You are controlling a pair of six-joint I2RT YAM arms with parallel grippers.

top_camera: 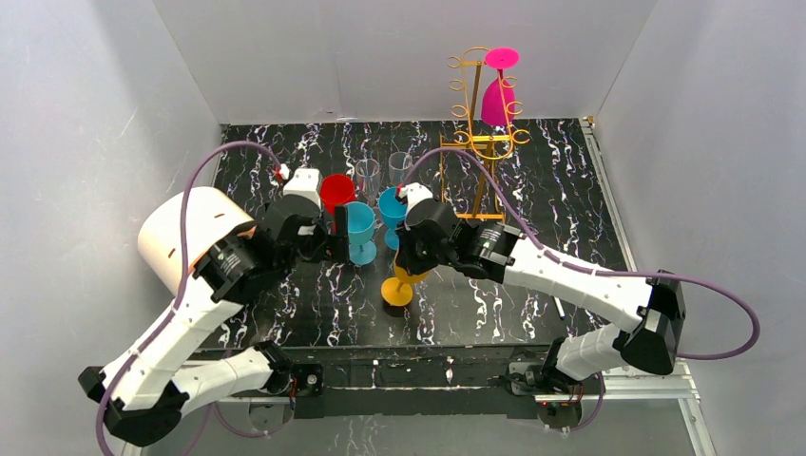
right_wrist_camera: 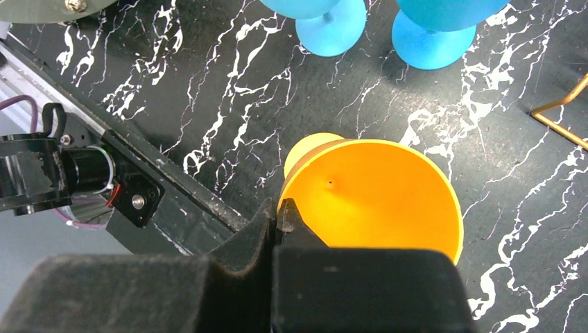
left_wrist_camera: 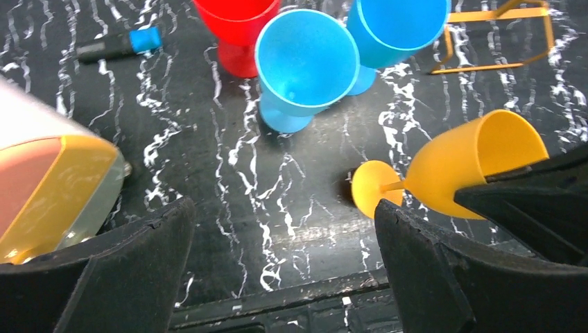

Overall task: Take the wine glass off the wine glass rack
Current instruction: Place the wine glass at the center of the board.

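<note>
The gold wire wine glass rack (top_camera: 480,142) stands at the back of the table, and a pink wine glass (top_camera: 496,95) hangs upside down from its top hooks. My right gripper (top_camera: 418,261) (right_wrist_camera: 277,208) is shut on the rim of an orange wine glass (top_camera: 404,283) (right_wrist_camera: 374,194) (left_wrist_camera: 471,166), one finger inside the bowl and one outside. This glass is tilted, its foot low over the front of the table; whether it touches I cannot tell. My left gripper (top_camera: 335,242) (left_wrist_camera: 284,215) is open, holding nothing, just left of the orange glass.
Two blue wine glasses (top_camera: 359,228) (top_camera: 392,209), a red cup (top_camera: 336,190) and two clear glasses (top_camera: 368,173) stand mid-table. A large white cylinder (top_camera: 185,233) sits by the left arm. A marker (left_wrist_camera: 118,45) lies left. The rack's base (left_wrist_camera: 485,41) (right_wrist_camera: 561,118) is nearby.
</note>
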